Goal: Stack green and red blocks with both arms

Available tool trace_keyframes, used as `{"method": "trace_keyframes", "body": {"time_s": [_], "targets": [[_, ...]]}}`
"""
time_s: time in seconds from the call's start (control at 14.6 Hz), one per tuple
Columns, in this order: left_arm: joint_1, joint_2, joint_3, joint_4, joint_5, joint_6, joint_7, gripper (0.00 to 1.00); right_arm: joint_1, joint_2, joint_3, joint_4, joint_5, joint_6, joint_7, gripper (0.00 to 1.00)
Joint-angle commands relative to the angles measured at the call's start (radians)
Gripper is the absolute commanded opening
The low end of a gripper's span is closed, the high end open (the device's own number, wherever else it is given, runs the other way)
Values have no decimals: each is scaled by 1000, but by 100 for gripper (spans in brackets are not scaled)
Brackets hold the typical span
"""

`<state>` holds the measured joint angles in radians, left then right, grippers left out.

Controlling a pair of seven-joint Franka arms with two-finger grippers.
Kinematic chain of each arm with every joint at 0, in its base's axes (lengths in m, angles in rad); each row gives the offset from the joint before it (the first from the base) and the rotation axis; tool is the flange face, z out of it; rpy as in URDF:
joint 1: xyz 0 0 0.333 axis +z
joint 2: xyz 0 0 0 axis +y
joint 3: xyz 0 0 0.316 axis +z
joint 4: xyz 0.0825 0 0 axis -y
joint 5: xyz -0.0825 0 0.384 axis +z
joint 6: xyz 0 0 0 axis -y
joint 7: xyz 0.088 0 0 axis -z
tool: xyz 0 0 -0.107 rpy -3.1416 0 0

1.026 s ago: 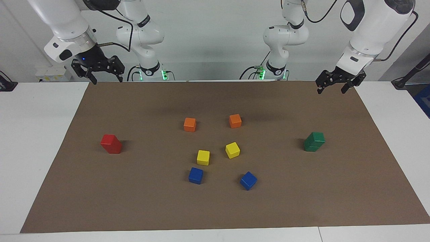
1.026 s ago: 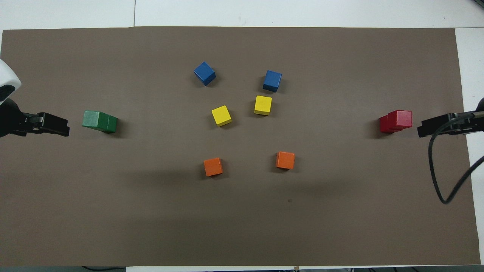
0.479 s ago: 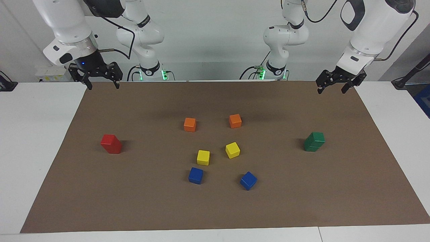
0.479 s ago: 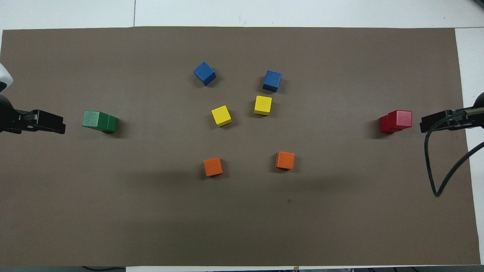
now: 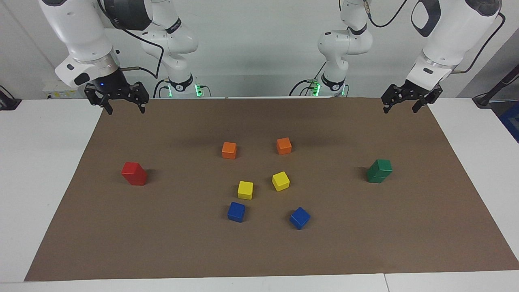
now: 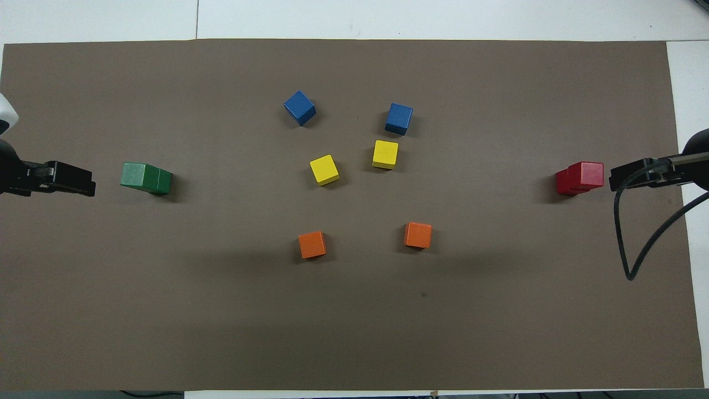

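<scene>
Two red blocks stand stacked as one red stack (image 5: pixel 134 173) toward the right arm's end of the brown mat; it also shows in the overhead view (image 6: pixel 579 178). Two green blocks stand stacked as one green stack (image 5: pixel 379 170) toward the left arm's end; it also shows in the overhead view (image 6: pixel 145 178). My right gripper (image 5: pixel 126 110) is open and empty, raised over the mat's edge at its own end (image 6: pixel 614 182), apart from the red stack. My left gripper (image 5: pixel 399 109) is open and empty, raised over the mat's edge at its own end (image 6: pixel 91 187), apart from the green stack.
Two orange cubes (image 5: pixel 229 150) (image 5: pixel 284 145), two yellow cubes (image 5: pixel 245 190) (image 5: pixel 280 181) and two blue cubes (image 5: pixel 236 211) (image 5: pixel 299 217) lie singly in the middle of the brown mat (image 5: pixel 194 251). A black cable (image 6: pixel 626 244) hangs from the right arm.
The right gripper has turned and shifted a little over its corner of the mat, and its cable has swung. The left gripper has barely moved. The blocks have not moved.
</scene>
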<state>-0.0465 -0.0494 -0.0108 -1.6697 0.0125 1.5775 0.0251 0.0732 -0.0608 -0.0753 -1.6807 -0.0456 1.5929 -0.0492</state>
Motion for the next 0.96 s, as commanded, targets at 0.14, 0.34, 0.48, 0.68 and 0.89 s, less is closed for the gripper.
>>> {"method": "trace_keyframes", "body": {"time_s": [0.14, 0.34, 0.48, 0.68, 0.89], "targets": [[-3, -1, 5, 5, -8, -5, -5, 100, -16, -10, 19, -16, -7, 4, 8, 100], [-3, -1, 5, 5, -8, -2, -4, 100, -16, -8, 19, -16, -7, 4, 8, 100], [-3, -1, 5, 5, -8, -2, -4, 100, -18, -8, 19, -16, -7, 4, 8, 100], [-3, -1, 5, 5, -8, -2, -4, 100, -16, -8, 19, -16, -7, 2, 8, 100], [-3, -1, 5, 5, -8, -4, -4, 100, -20, -10, 19, -16, -7, 2, 8, 100]]}}
